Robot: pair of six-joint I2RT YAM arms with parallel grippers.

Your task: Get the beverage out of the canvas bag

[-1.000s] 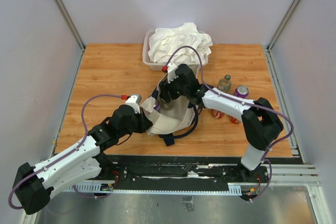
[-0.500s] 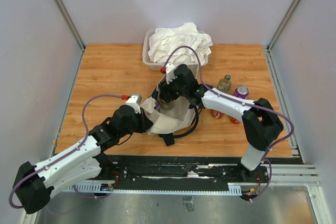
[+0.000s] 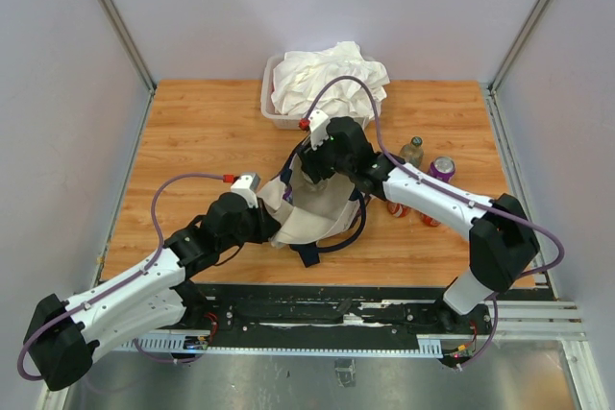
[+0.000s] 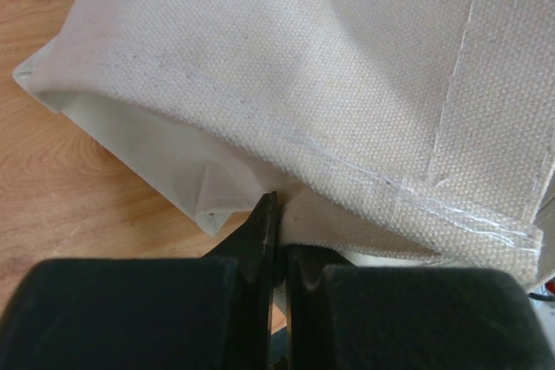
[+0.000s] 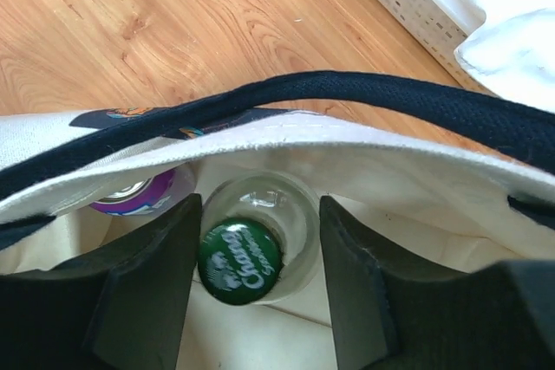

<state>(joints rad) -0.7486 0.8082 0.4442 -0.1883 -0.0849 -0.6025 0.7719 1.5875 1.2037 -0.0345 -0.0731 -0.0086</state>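
Right wrist cam looks straight down into the canvas bag (image 5: 303, 146). My R gripper (image 5: 258, 227) is inside the mouth w/ a finger on each side of a glass bottle (image 5: 270, 201), still closing, so I read it as about to grasp that bottle. The bottle stands upright in the bag, green cap (image 5: 238, 263) facing the lens. Just beside it, also inside the bag, sits a purple can (image 5: 130, 197), half hidden under the bag's rim. A navy strap (image 5: 364, 101) runs across the mouth on the bottle's far side.

Left wrist cam: L gripper (image 4: 276, 214) is clenched tight, w/ a thin fold of the bag's hem pinched between the tips. Beige weave fills most of the view, and the wooden table (image 4: 52, 171) shows past the bag's corner.

Top cam: the bag lies between my two arms, L gripper at its near-left edge and R gripper at its far end. Beyond the bag is a plastic tub (image 3: 269, 108) heaped w/ white cloth (image 3: 327, 79). Right of the bag, well apart from it, a second bottle (image 3: 411, 153) and a second purple can (image 3: 441, 168) stand upright. Closer to the bag on that side are two red cans (image 3: 397, 208), partly hidden by the R arm.
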